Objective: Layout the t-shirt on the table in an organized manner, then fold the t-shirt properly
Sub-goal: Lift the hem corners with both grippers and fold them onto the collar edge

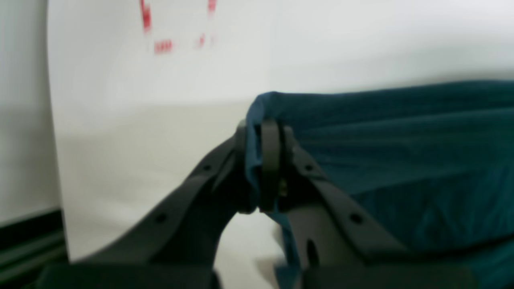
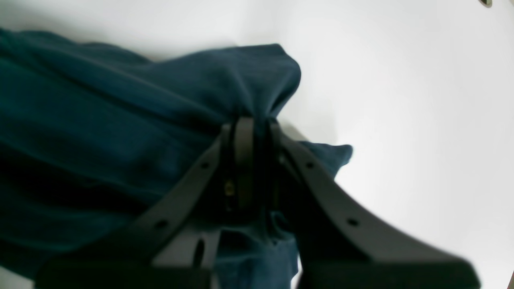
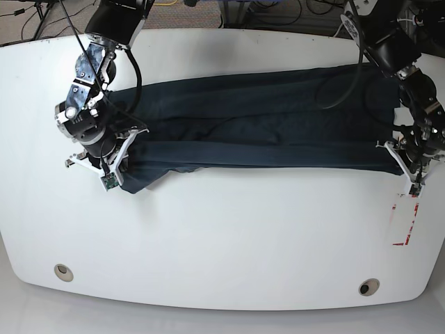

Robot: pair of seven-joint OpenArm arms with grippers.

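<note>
T-shirt [image 3: 257,125] stretched across table [image 3: 222,236] in base view, wrist views show left hand [image 1: 267,160] and right hand [image 2: 249,160] pinching its ends

Right gripper [image 2: 252,132] clamped on t-shirt [image 2: 120,120]

I read this as a robotics lab, large glossy white curved-edge tabletop [image 3: 222,236] with round grommet holes [image 3: 63,272], red tape mark [image 3: 404,221], loose black cables [image 3: 42,12] on floor behind
</note>
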